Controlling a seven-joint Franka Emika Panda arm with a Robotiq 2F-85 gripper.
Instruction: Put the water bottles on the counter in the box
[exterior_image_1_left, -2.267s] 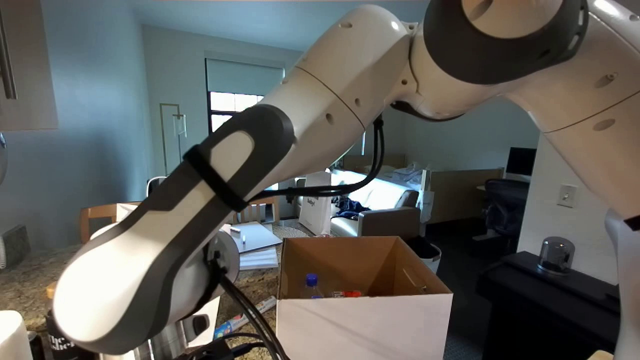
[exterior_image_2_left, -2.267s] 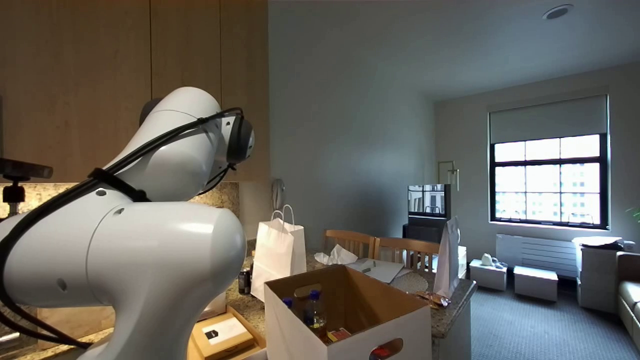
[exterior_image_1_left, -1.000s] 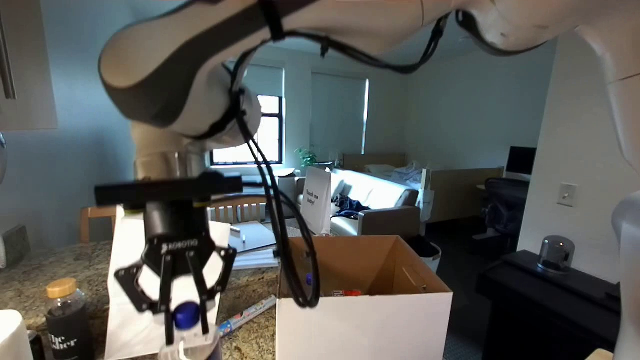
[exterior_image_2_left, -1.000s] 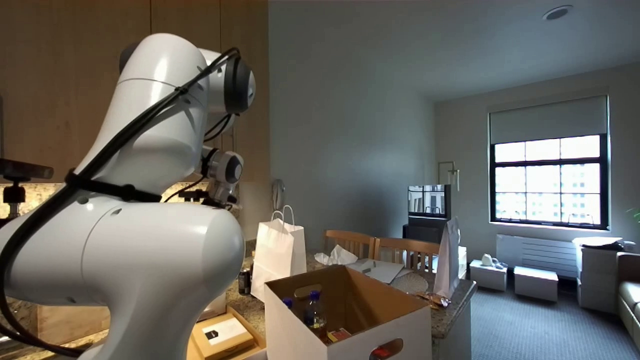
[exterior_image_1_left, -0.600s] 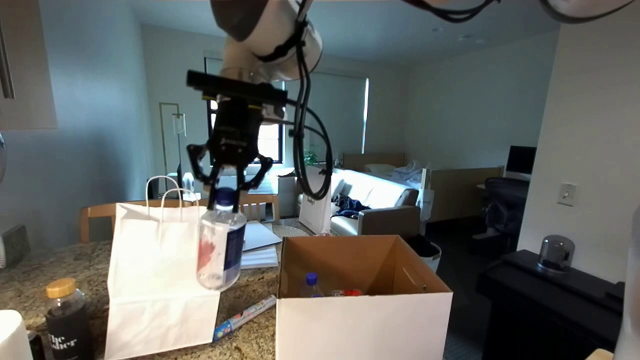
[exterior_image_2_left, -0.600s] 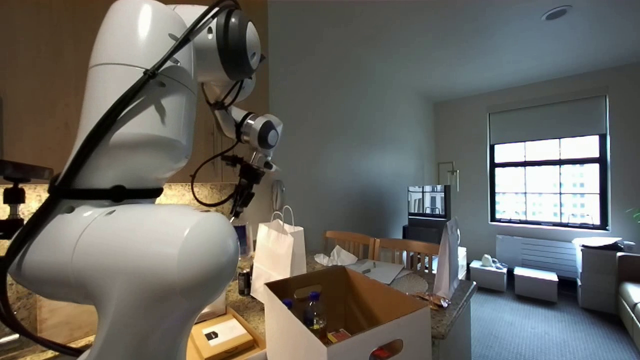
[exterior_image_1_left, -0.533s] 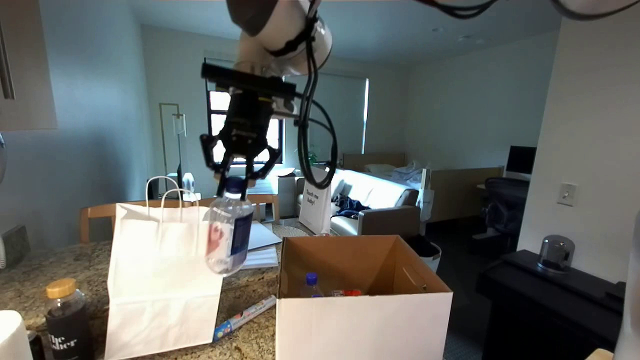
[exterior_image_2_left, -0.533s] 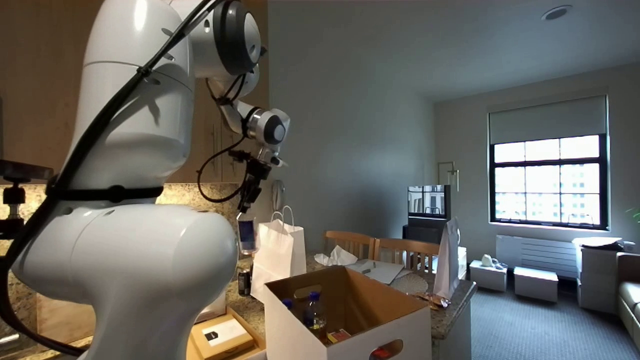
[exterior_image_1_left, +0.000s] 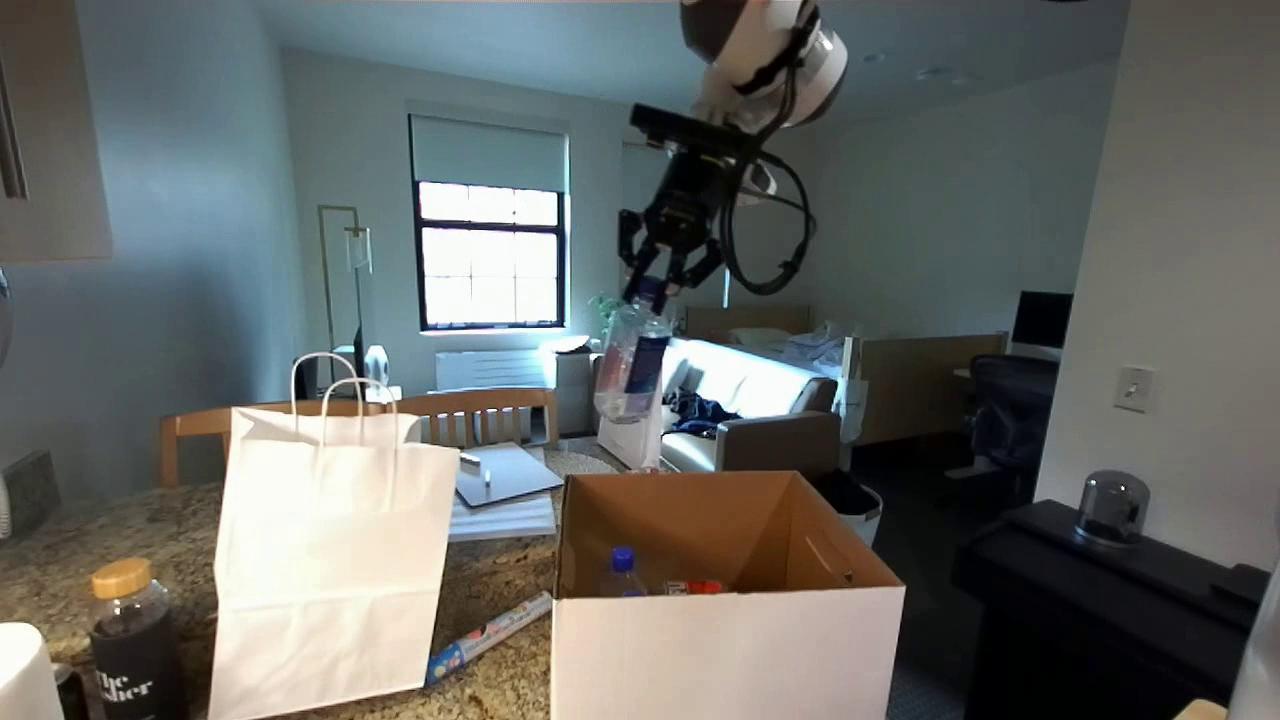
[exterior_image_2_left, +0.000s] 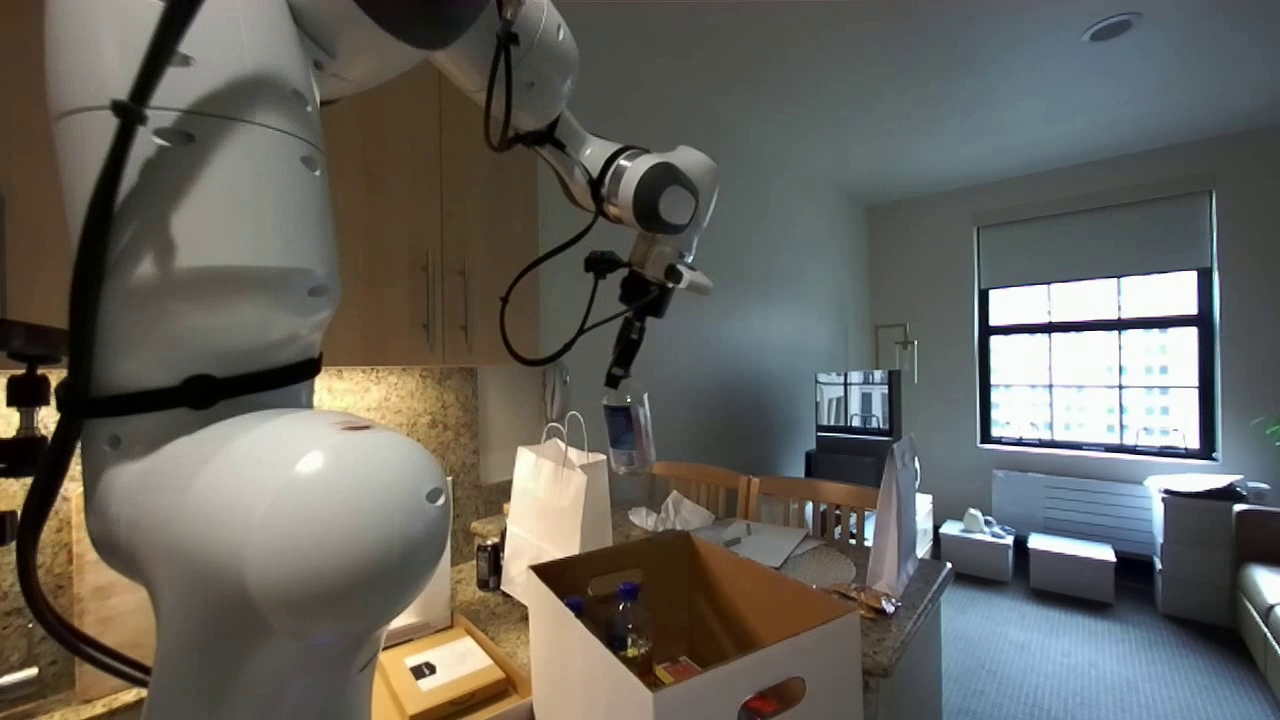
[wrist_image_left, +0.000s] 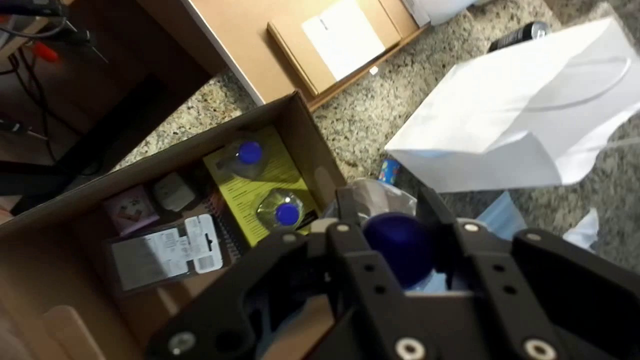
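Note:
A clear water bottle (exterior_image_1_left: 633, 365) with a dark blue cap hangs tilted from my gripper (exterior_image_1_left: 648, 293), which is shut on its cap. In an exterior view the bottle (exterior_image_2_left: 628, 435) is in the air above the level of the box rim, by the paper bag's top. In the wrist view the cap (wrist_image_left: 397, 245) sits between the fingers. The box (exterior_image_1_left: 725, 655) stands open on the speckled counter (exterior_image_1_left: 100, 535). Two blue-capped bottles stand inside it, one nearer (wrist_image_left: 286, 214) and one farther (wrist_image_left: 249, 152) in the wrist view. The held bottle's base is beside the box wall there.
A white paper bag (exterior_image_1_left: 335, 560) with handles stands beside the box. A patterned tube (exterior_image_1_left: 490, 635) lies between them. A sleeved bottle with an orange cap (exterior_image_1_left: 135, 640) stands at the left. A cardboard tray (exterior_image_2_left: 455, 670) adjoins the box. A laptop (exterior_image_1_left: 508, 472) lies behind.
My gripper has lifted the bottle from low beside the bag. It has carried it up past the bag and toward the box, tilting it. The box and its contents have not moved.

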